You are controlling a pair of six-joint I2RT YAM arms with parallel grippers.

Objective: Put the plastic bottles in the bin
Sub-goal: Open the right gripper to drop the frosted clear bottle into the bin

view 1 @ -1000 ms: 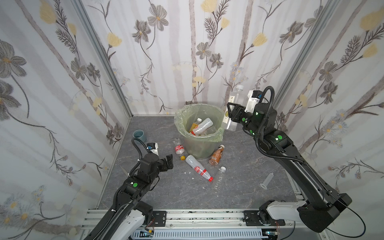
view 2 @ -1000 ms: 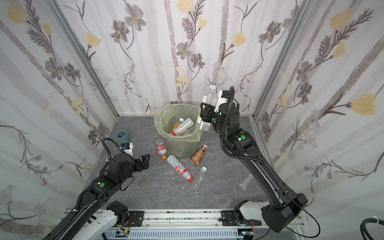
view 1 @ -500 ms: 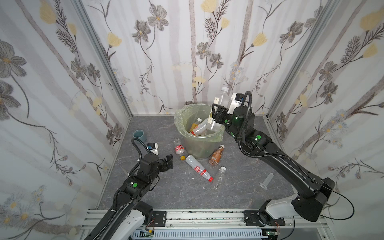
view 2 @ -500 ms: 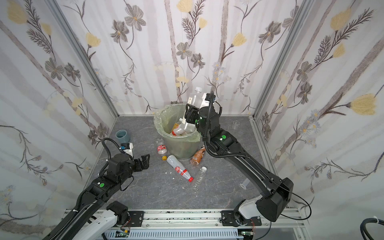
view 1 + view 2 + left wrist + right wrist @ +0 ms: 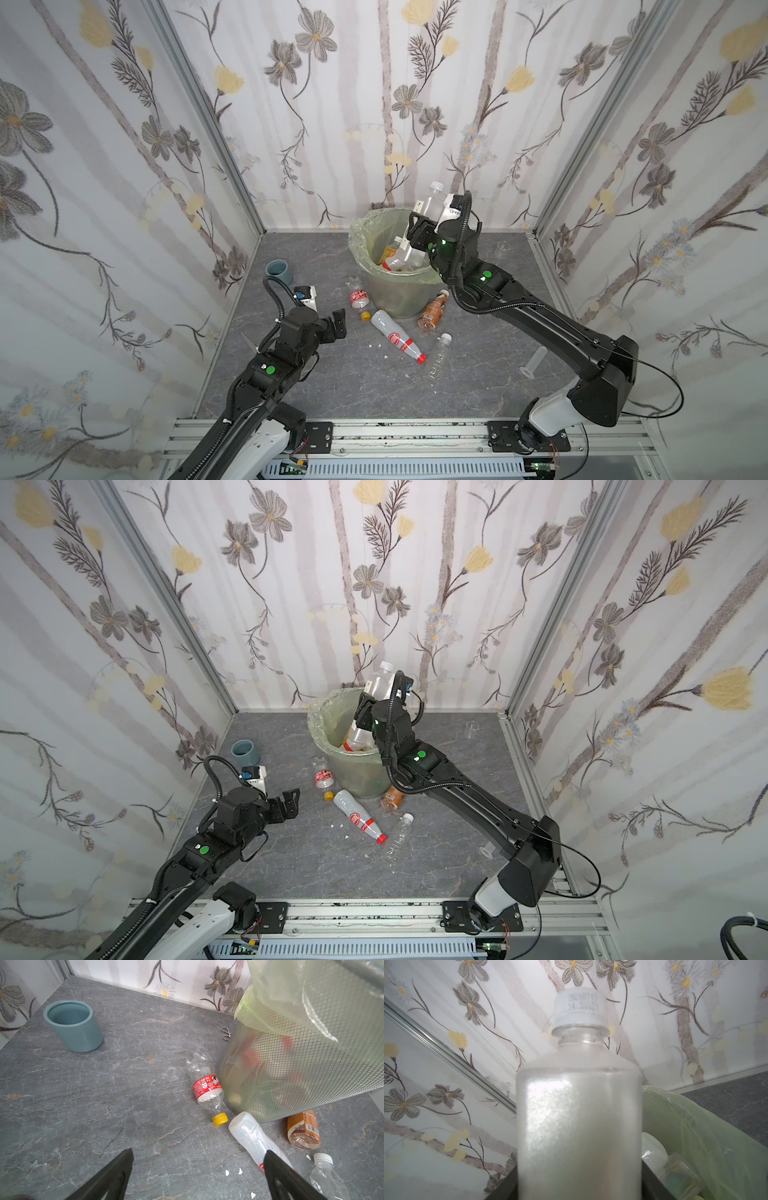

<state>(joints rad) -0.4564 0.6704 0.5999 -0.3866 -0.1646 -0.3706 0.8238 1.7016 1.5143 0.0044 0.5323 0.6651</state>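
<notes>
Bottle (image 5: 579,1115) in claw (image 5: 433,212), now over bin (image 5: 356,243)

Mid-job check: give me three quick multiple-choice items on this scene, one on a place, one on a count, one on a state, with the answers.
1. Where is the frosted bottle relative to the bin?
A) lying beside it
B) held above it by the right gripper
C) buried inside it

2. How many bottles lie on the table outside the bin?
A) one
B) seven
C) four

3. The left gripper is:
A) open and empty
B) shut on a bottle
C) out of view

Answers:
1 B, its fingers flank the bottle.
2 C, red-labelled bottle, white bottle, brown bottle, clear bottle.
3 A, fingers spread over bare table.
</notes>
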